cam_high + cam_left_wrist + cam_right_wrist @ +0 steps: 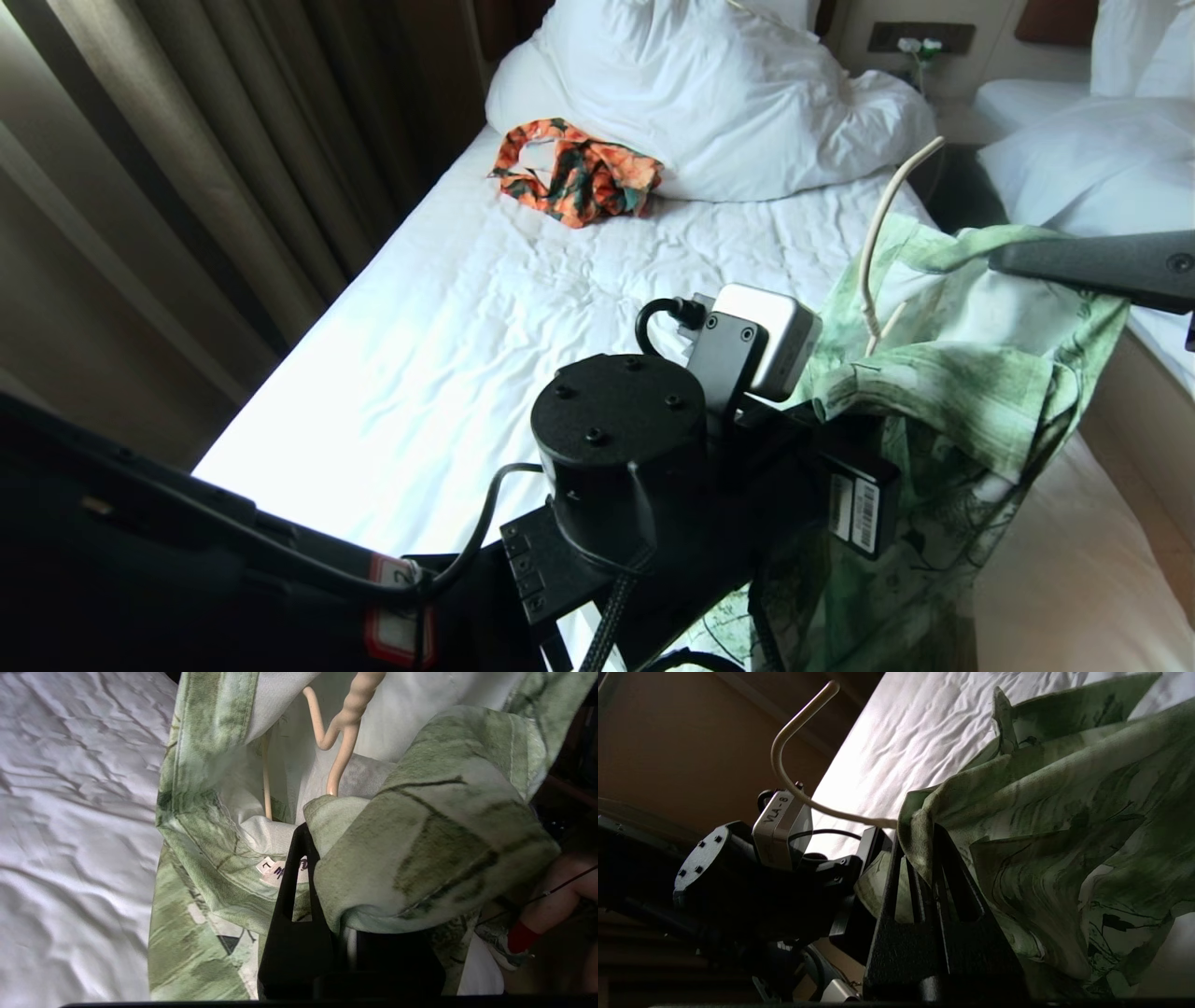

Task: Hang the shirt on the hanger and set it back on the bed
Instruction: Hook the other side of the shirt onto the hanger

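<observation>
Both arms are up over the right edge of the bed (448,308), holding the shirt (971,373) in the air between them.

Left arm: reaches in from lower left in my head view, wrist and its camera block in the centre, forearm pointing right toward the cloth. Left tool (303,858): fingers together, pinching the shirt at the collar, right by the neck label (275,870). A fold of green cloth drapes over one finger, so I see only the other finger clearly.

Right arm: enters from the right edge of the head view, roughly level, above the shirt's far shoulder. Right tool (924,858): fingers clamped on a thin layer of the shirt, cloth bunched over the tips.

Hanger (887,224): inside the shirt's neck opening. Its hook rises out of the collar and curves up over the bed edge; in the left wrist view the twisted neck and two thin arms run down into the cloth. I cannot tell whether either shoulder end is seated in a sleeve.

Shirt: hangs crumpled from the two grips, lower part dropping down over the bed and onto the sheet.

An orange patterned garment (579,173) lies near the duvet (728,103) at the head of the bed, well apart from the tools.
</observation>
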Robot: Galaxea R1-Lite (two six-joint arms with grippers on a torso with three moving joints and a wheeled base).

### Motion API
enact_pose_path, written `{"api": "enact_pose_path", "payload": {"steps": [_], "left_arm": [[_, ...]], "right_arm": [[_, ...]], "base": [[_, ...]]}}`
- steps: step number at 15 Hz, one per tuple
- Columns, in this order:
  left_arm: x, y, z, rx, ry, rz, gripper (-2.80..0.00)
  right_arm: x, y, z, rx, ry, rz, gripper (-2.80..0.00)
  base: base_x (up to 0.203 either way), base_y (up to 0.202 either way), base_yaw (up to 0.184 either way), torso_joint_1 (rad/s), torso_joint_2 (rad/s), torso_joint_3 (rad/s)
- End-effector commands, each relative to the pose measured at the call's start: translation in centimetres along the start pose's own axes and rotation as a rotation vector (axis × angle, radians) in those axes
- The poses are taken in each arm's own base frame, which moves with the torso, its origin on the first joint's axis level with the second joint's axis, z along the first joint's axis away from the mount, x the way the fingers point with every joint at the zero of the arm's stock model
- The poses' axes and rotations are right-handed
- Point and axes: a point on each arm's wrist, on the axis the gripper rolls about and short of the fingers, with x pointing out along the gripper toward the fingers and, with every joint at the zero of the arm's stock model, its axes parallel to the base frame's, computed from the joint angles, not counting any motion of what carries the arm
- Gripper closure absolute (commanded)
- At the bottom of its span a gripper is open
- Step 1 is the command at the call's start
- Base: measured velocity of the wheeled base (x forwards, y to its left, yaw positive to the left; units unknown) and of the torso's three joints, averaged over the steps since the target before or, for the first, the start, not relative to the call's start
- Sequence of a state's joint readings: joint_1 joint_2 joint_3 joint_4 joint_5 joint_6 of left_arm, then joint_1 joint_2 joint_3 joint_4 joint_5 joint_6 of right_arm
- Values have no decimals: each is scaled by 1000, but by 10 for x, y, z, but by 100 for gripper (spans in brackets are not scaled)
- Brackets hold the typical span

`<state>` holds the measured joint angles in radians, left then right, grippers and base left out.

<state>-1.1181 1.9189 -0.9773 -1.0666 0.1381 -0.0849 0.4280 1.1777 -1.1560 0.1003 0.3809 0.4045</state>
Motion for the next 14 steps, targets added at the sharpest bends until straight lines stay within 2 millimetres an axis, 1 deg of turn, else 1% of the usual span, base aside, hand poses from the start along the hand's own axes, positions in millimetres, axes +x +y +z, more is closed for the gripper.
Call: {"api": "enact_pose_path", "payload": {"steps": [1,3,5,8,12,13,14], "left_arm": [[3,0,3,-3,-19,3,0],[2,-2,22,-5,-78,3,0],[0,-3,34,0,-112,3,0],[-4,-4,46,-1,-147,12,0],[-14,-6,60,-1,-183,14,0],[-15,-6,62,-3,-188,20,0],[-16,-7,64,-6,-196,24,0]], "right_arm": [[-17,15,-5,-8,19,59,0],[-22,23,-11,-5,56,106,0],[-24,26,-17,7,114,119,0],[-25,25,-25,25,185,101,0],[-28,26,-25,19,178,96,0],[-29,26,-25,18,176,98,-135],[-33,27,-24,14,166,103,-280]], "base": [[0,0,0,0,0,0],[0,0,0,0,0,0],[0,0,0,0,0,0],[0,0,0,0,0,0],[0,0,0,0,0,0],[0,0,0,0,0,0],[0,0,0,0,0,0]]}}
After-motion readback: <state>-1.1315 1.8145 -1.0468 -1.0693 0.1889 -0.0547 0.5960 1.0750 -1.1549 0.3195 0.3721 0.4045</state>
